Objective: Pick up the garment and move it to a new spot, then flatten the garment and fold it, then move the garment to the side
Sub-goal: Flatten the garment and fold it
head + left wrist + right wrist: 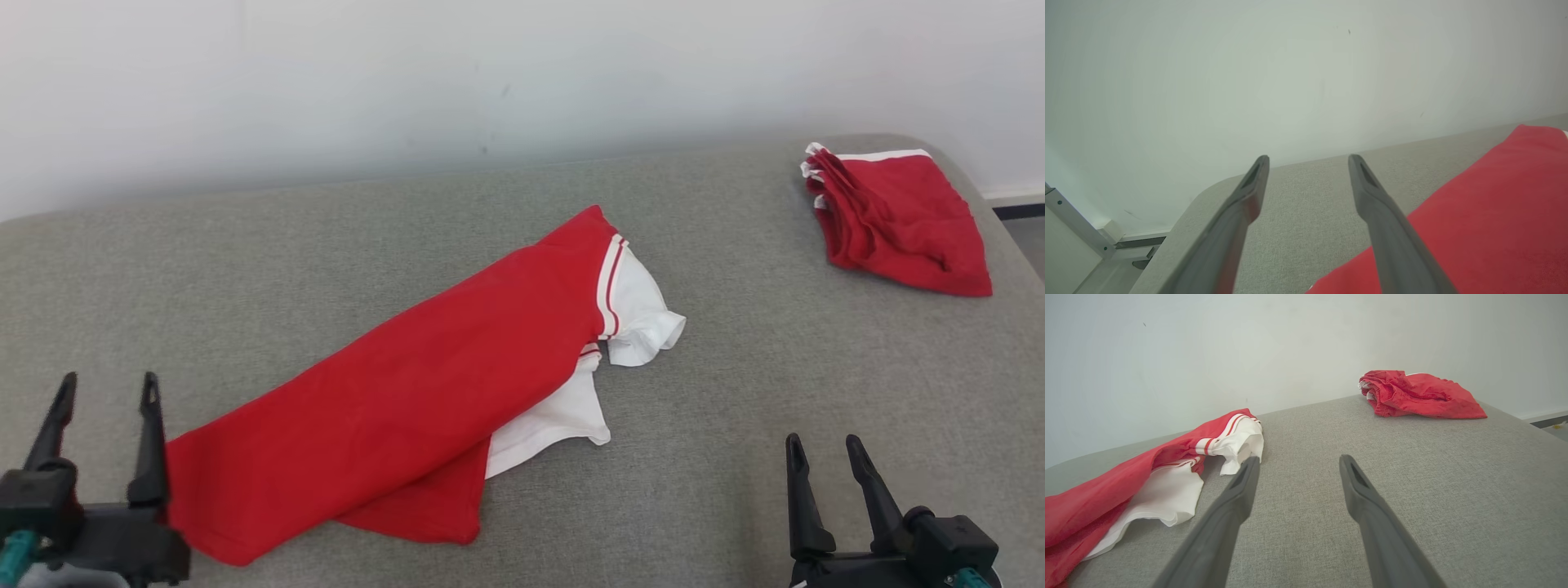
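Note:
A red garment [408,400] with white sleeves and striped trim lies folded lengthwise in a long diagonal band across the middle of the grey surface [735,367]. It also appears in the left wrist view [1486,220] and the right wrist view [1147,477]. My left gripper [106,388] stands open at the lower left, just beside the garment's near end, nothing between its fingers [1249,192]. My right gripper [820,445] is open at the lower right, over bare surface to the right of the white sleeves, fingers [1355,486] apart and empty.
A second red garment [898,216] with white trim lies bunched at the far right corner, also visible in the right wrist view [1417,394]. A pale wall [490,73] runs behind the surface. The surface's rounded edges fall off at the far right and far left.

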You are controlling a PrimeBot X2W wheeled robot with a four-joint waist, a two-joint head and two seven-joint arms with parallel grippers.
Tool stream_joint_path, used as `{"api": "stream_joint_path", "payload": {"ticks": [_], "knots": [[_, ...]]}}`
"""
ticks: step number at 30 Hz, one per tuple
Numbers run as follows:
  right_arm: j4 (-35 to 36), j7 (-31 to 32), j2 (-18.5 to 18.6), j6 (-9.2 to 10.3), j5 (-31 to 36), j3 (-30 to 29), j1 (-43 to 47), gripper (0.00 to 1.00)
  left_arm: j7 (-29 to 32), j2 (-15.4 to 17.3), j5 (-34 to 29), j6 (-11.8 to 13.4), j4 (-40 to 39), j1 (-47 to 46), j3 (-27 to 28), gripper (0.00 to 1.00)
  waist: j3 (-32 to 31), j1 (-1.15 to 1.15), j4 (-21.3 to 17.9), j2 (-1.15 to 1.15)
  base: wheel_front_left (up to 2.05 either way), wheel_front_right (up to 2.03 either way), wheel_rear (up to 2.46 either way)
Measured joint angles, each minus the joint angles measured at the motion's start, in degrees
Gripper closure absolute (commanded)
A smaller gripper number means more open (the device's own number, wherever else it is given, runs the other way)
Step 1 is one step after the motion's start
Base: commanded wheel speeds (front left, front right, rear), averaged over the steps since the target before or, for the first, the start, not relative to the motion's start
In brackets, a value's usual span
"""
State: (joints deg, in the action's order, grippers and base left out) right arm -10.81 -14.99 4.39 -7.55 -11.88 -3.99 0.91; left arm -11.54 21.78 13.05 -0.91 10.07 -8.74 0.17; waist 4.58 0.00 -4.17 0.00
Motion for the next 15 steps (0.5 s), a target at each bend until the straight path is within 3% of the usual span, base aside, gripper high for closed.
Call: {"api": "stream_joint_path", "payload": {"ticks": [6, 15], "knots": [[-0.1, 0.0, -0.1, 0.0, 0.0, 0.1, 0.1, 0.0, -0.5, -3.4, -0.2, 0.4, -4.6, 2.2, -3.1, 0.0, -0.5, 0.0, 1.5, 0.0, 0.0, 0.0, 0.0], [-0.1, 0.0, 0.0, 0.0, 0.0, 0.2, 0.1, 0.0, 0.1, -9.7, -1.5, -0.9, -7.3, 5.0, -12.9, 0.0, -0.3, 0.0, 2.4, 0.0, 0.0, 0.0, 0.0]]}}
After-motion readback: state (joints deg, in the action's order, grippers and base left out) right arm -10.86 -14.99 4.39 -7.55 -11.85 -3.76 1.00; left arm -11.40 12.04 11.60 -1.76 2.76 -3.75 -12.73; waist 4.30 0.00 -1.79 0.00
